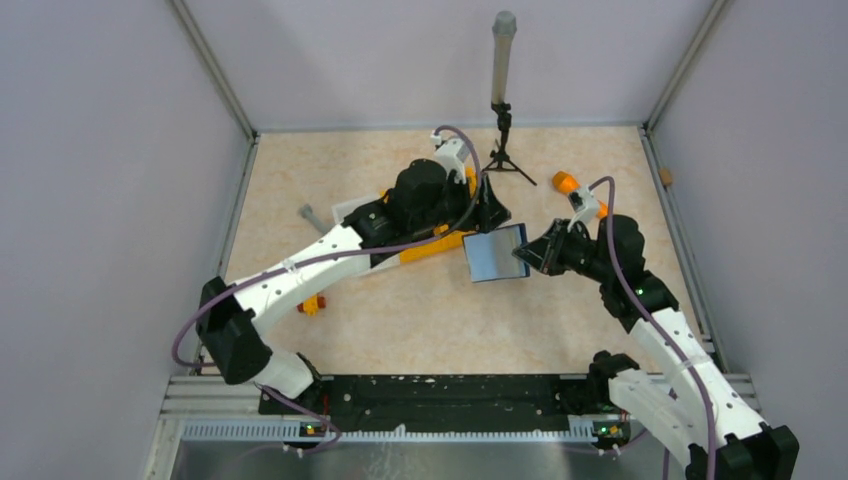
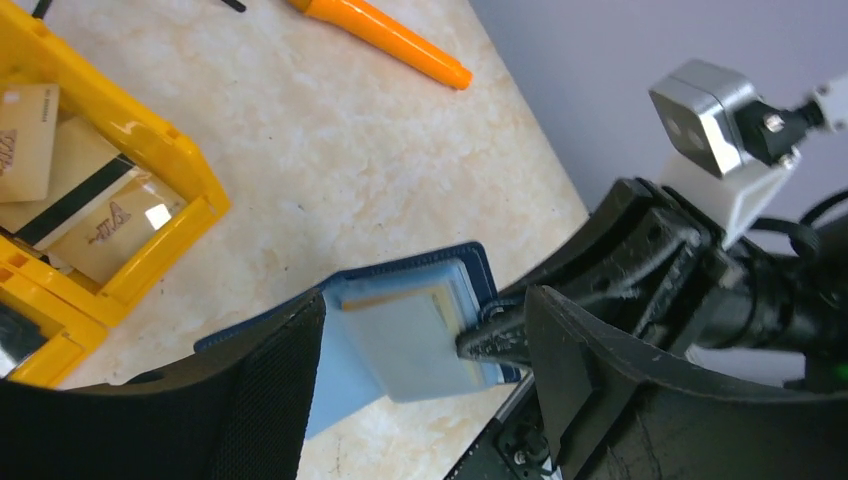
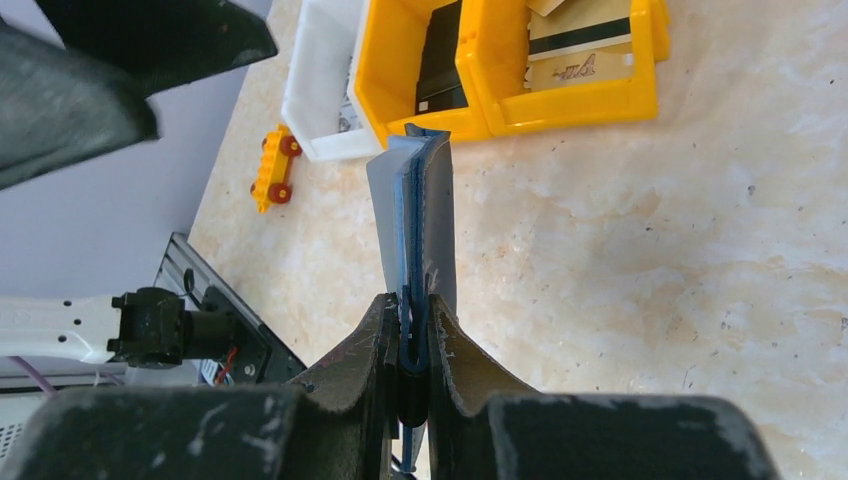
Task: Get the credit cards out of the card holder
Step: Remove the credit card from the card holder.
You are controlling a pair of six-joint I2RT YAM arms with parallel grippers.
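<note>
The navy card holder hangs above the table, folded open, with its pale grey-blue pockets facing the left wrist camera. Thin tan edges of credit cards show in the pockets. My right gripper is shut on the holder's right edge and holds it tilted. My left gripper is open just behind the holder, one finger on each side of it, touching nothing. More tan credit cards lie in the yellow bin.
The yellow two-compartment bin and a white tray stand to the left behind the holder. An orange flashlight lies at the back right. A small tripod with a grey tube stands at the back. A yellow toy car sits at the left.
</note>
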